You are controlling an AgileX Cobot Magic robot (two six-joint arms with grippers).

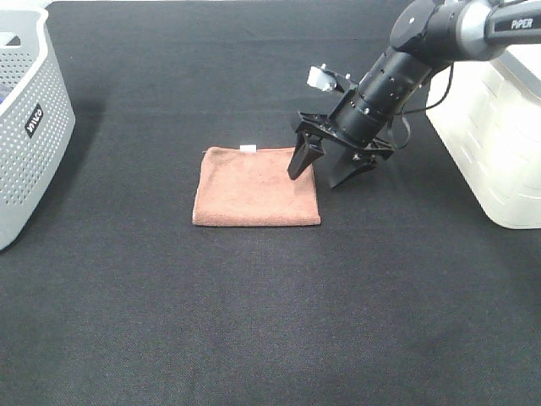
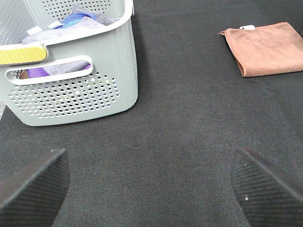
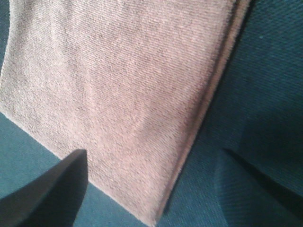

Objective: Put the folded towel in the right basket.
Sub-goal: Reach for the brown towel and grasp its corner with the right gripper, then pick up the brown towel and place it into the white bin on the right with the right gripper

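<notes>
Exterior high view: the right gripper (image 1: 314,179) is spread wide above one edge of the folded towel (image 1: 254,190), one finger (image 1: 297,161) over the towel and the other just off it, over the black cloth (image 1: 254,321). The right basket (image 1: 499,144) sits to the right of this gripper, well apart. The left gripper (image 2: 151,189) is also spread open, with a grey basket (image 2: 71,94) ahead of it

Towel (image 1: 256,186) lies flat mid-desk (image 1: 254,321). Left basket (image 1: 30,118) at desk's left edge w/ clothes (image 2: 75,19) in it; right basket (image 1: 499,127) at right edge. Right pincer (image 1: 314,178) straddles towel's right edge: one tip over towel, other over bare desk. Left pincer (image 2: 151,194) nr left basket, well apart from towel.
</notes>
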